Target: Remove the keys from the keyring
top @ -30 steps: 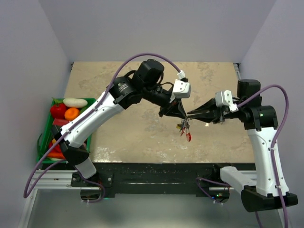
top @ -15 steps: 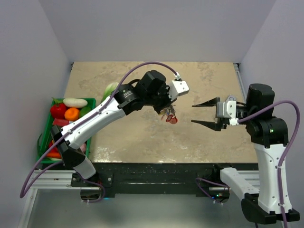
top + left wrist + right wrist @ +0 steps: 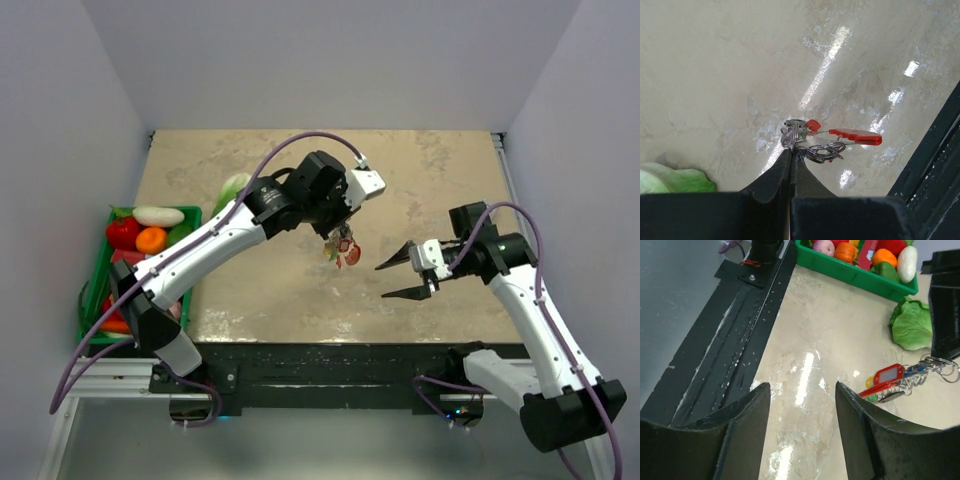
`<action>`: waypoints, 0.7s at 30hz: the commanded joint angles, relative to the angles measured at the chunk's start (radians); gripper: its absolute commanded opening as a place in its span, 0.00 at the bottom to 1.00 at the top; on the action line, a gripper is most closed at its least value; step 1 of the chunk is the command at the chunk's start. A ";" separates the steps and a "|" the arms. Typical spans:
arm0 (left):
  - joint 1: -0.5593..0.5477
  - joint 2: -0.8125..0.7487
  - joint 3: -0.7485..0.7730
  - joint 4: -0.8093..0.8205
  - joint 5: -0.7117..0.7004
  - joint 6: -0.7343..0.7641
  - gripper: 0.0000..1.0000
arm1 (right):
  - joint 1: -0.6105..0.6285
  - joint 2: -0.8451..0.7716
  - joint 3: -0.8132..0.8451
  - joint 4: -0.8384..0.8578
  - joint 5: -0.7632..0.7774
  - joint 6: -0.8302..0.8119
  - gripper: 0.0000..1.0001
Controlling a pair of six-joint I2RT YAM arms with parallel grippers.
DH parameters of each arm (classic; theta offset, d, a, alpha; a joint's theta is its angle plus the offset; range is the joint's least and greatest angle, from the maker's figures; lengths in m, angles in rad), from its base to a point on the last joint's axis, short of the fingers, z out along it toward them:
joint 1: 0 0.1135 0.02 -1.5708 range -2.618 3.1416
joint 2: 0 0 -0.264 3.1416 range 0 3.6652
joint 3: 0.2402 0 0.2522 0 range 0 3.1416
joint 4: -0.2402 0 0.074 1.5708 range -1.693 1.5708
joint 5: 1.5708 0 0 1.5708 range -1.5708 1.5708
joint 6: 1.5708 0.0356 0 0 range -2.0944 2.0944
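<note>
Left tool (image 3: 790, 154) pinched shut on the silvery keyring (image 3: 816, 150), keys (image 3: 888, 376) and red fob (image 3: 856, 136) hanging over the marble table (image 3: 450, 180), right tool (image 3: 382, 282) spread wide, empty, well apart from them

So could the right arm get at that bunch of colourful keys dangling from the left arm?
Probably yes. The bunch of small metal keys with coloured tags hangs from the left arm's shut fingers, and the right arm's open fingers point just to one side of it with nothing between.
</note>
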 commanded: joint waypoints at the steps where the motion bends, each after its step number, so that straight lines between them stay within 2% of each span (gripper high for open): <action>1: 0.012 0.014 0.037 0.027 0.077 -0.034 0.00 | 0.046 0.012 -0.040 0.174 -0.027 0.029 0.55; 8: 0.018 0.050 0.046 0.028 0.071 -0.045 0.00 | 0.171 0.106 -0.033 0.313 0.048 0.150 0.51; 9: 0.016 0.054 0.056 0.027 0.074 -0.043 0.00 | 0.179 0.120 -0.042 0.424 0.062 0.258 0.49; 15: 0.018 0.062 0.068 0.024 0.098 -0.048 0.00 | 0.205 0.143 -0.129 0.738 0.205 0.481 0.44; 20: 0.022 0.058 0.076 0.018 0.135 -0.051 0.00 | 0.205 0.141 -0.200 0.878 0.344 0.558 0.45; 21: 0.024 0.054 0.076 0.016 0.147 -0.050 0.00 | 0.205 0.138 -0.209 0.949 0.374 0.624 0.44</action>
